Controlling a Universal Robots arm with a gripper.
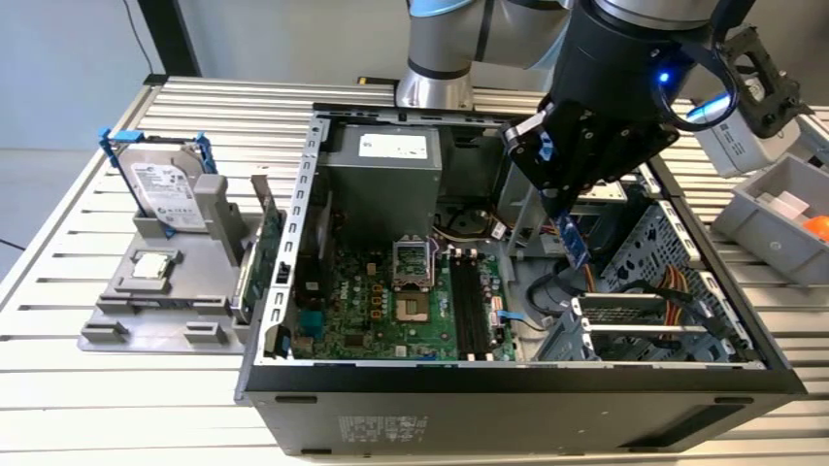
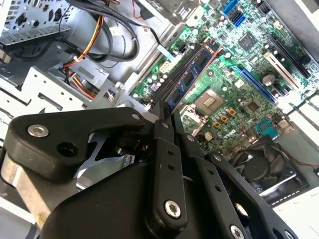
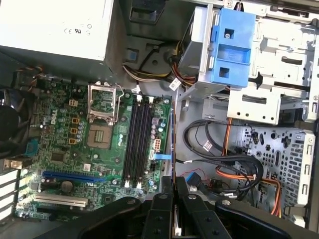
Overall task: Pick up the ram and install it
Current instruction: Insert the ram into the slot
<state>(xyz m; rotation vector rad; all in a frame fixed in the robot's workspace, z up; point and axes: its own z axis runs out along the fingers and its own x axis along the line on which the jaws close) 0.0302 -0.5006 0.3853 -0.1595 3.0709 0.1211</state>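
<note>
**Item: memory installation, carry-and-align stage.**

- Gripper [image 1: 572, 231]: seen in the exterior view above the open computer case [image 1: 518, 383], at about 2 o'clock of the case interior. The fingers [image 2: 167, 149] are closed together on the ram, which is pinched edgewise between them.
- Ram [image 1: 572, 243]: a narrow bluish stick held upright and hanging below the gripper, clear of the board, over the cables and drive bay beside the motherboard. In the second wrist view the ram [image 2: 192, 77] is seen running out from the fingers toward the memory slots. In the first wrist view only its thin edge [image 3: 172, 144] is seen.
- Memory slots [image 3: 137, 142]: long black sockets on the motherboard [image 1: 388, 301], at about 3 o'clock of the bare processor socket [image 3: 101, 133] in the first wrist view. They appear unfilled. The ram's edge lies just beside them, roughly parallel, not over them.
- Holder tray [image 1: 162, 291]: outside the case at 9 o'clock in the exterior view, bearing a hard drive [image 1: 166, 189] and a small square chip [image 1: 155, 262].

Step judged: pickup done; seating not yet done. The next move is judged to call for a sideways shift onto one slot, the stick kept parallel to it, then a straight, even press; whether the end latches stand open cannot be told.
</note>
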